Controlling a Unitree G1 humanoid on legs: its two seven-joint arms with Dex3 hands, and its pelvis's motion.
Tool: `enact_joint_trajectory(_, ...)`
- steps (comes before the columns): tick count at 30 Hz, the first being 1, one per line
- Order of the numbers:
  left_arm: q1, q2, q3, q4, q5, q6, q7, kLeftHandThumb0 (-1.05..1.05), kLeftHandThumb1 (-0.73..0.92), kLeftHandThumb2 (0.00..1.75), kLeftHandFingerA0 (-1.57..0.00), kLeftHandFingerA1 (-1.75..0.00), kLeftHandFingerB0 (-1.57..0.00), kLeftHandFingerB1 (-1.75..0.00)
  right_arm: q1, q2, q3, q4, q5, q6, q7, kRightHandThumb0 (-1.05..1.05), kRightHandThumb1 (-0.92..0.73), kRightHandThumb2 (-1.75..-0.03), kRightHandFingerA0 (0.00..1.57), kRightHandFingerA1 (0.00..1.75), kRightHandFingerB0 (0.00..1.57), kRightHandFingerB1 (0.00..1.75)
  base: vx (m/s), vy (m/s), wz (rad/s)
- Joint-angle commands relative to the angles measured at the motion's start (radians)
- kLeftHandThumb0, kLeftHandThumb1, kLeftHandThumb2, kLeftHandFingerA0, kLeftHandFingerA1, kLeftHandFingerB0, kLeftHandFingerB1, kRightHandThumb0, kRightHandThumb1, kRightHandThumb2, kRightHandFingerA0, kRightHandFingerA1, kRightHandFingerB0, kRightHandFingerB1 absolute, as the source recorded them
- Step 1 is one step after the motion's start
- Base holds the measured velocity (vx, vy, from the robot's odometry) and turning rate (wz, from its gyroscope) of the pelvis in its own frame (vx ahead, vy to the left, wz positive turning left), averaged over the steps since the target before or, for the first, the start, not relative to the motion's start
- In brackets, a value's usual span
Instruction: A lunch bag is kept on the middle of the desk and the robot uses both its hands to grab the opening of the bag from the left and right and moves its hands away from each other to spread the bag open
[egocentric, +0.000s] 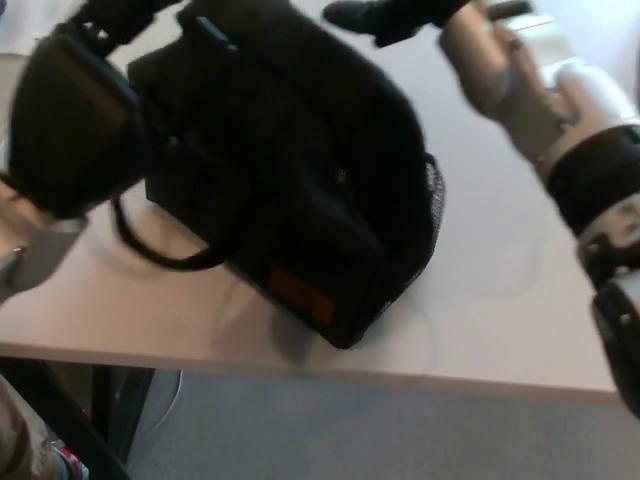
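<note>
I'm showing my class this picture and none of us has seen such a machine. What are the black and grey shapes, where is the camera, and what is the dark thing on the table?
The camera sits on a humanoid robot's head and looks down at the work in front of it. The big black shape at the left is the robot's left hand, moving in front of a black lunch bag. The picture is too blurred to say whether it grips the bag. The grey and white jointed limb at the right is its right arm; its right hand is mostly cut off by the top edge. The bag rests on a pale desk, tilted, with an orange label and a strap loop showing.
</note>
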Motion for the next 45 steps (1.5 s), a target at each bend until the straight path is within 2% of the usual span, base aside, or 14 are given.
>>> enact_joint_trajectory(1,0.075,0.087,0.066,-0.038,-0.036,0.001,-0.021,0.00,0.42,0.81,-0.34,-0.38,-0.23,-0.31,0.127,-0.106,-0.008,-0.163,0.128,-0.049,0.092,-0.36,-0.55,-0.56,0.36,0.39,0.07,0.27,0.00,0.000,0.00)
enact_joint_trajectory(12,0.312,0.212,0.233,-0.134,-0.124,-0.060,-0.018,-0.02,0.31,0.92,-0.25,-0.55,-0.11,-0.49,0.646,-0.373,-0.145,-0.722,0.368,-0.149,0.270,-0.31,-0.52,-0.56,0.35,0.37,0.16,0.28,0.00,0.000,0.00)
enact_joint_trajectory(13,0.326,0.214,0.245,-0.138,-0.128,-0.063,-0.015,0.00,0.31,0.92,-0.25,-0.55,-0.10,-0.48,0.688,-0.387,-0.161,-0.775,0.381,-0.129,0.288,-0.28,-0.38,-0.88,0.27,0.57,0.00,0.46,0.00,0.000,0.00)
enact_joint_trajectory(14,0.343,0.213,0.258,-0.147,-0.143,-0.068,-0.020,0.04,0.32,0.94,-0.24,-0.54,-0.10,-0.48,0.728,-0.403,-0.178,-0.817,0.396,-0.125,0.295,-0.34,-0.54,-0.56,0.39,0.40,0.15,0.28,0.00,0.000,0.00)
enact_joint_trajectory(20,0.597,0.168,0.387,-0.321,-0.254,-0.100,-0.041,0.01,0.45,0.81,-0.34,-0.34,-0.24,-0.29,1.102,-0.407,-0.353,-1.114,0.474,-0.181,0.210,-0.33,-0.54,-0.56,0.59,0.50,0.29,0.30,0.00,0.000,0.00)
enact_joint_trajectory(21,0.757,0.134,0.426,-0.419,-0.305,-0.129,-0.054,-0.13,0.60,0.66,-0.33,-0.38,-0.23,-0.31,1.263,-0.350,-0.426,-1.160,0.448,-0.308,0.090,-0.30,-0.56,-0.57,0.57,0.44,0.41,0.38,0.00,0.000,0.00)
enact_joint_trajectory(22,0.886,0.105,0.444,-0.484,-0.329,-0.175,-0.036,0.02,0.36,0.97,-0.24,-0.55,-0.19,-0.52,1.408,-0.307,-0.477,-1.192,0.462,-0.399,0.038,-0.31,-0.59,-0.58,0.47,0.39,0.41,0.36,0.00,0.000,0.00)
enact_joint_trajectory(25,1.075,0.063,0.455,-0.560,-0.353,-0.254,-0.005,0.04,0.45,0.84,-0.35,-0.40,-0.29,-0.32,1.611,-0.258,-0.524,-1.210,0.499,-0.523,0.015,-0.33,-0.59,-0.58,0.45,0.38,0.41,0.35,0.00,0.000,0.00)
enact_joint_trajectory(28,1.345,-0.018,0.471,-0.601,-0.344,-0.360,0.078,0.09,0.35,1.00,-0.25,-0.56,-0.21,-0.53,1.839,-0.241,-0.358,-1.035,0.625,-0.814,0.002,-0.17,-0.59,-0.59,0.38,0.41,0.36,0.40,0.00,0.000,0.00)
enact_joint_trajectory(30,1.562,-0.094,0.413,-0.569,-0.327,-0.441,0.159,0.10,0.43,0.89,-0.32,-0.40,-0.27,-0.33,1.926,-0.161,-0.355,-0.837,0.332,-1.044,-0.057,-0.20,-0.33,-0.87,0.28,0.57,0.23,0.54,0.00,0.000,0.00)
enact_joint_trajectory(31,1.639,-0.124,0.374,-0.547,-0.331,-0.465,0.185,0.12,0.43,0.90,-0.33,-0.38,-0.27,-0.32,1.956,-0.145,-0.355,-0.797,0.217,-1.081,-0.081,-0.27,-0.51,-0.56,0.39,0.38,0.34,0.34,0.00,0.000,0.00)
enact_joint_trajectory(34,1.731,-0.168,0.282,-0.454,-0.317,-0.534,0.235,0.11,0.51,0.85,-0.32,-0.39,-0.23,-0.33,2.007,-0.116,-0.315,-0.793,0.069,-1.073,-0.146,-0.25,-0.47,-0.55,0.45,0.39,0.35,0.34,0.00,0.000,0.00)
enact_joint_trajectory(37,1.812,-0.153,0.121,-0.322,-0.432,-0.622,0.167,0.10,0.43,1.03,-0.18,-0.52,-0.08,-0.48,2.034,-0.218,-0.061,-0.848,-0.123,-0.814,-0.381,-0.33,-0.53,-0.56,0.41,0.40,0.30,0.33,0.00,0.000,0.00)
enact_joint_trajectory(45,1.778,-0.159,-0.035,-0.243,-0.496,-0.490,-0.046,0.19,0.41,1.07,-0.16,-0.54,-0.08,-0.49,1.929,-0.154,0.018,-0.636,0.251,-0.576,0.010,-0.24,-0.58,-0.61,0.20,0.38,0.04,0.17,0.00,0.000,0.00)
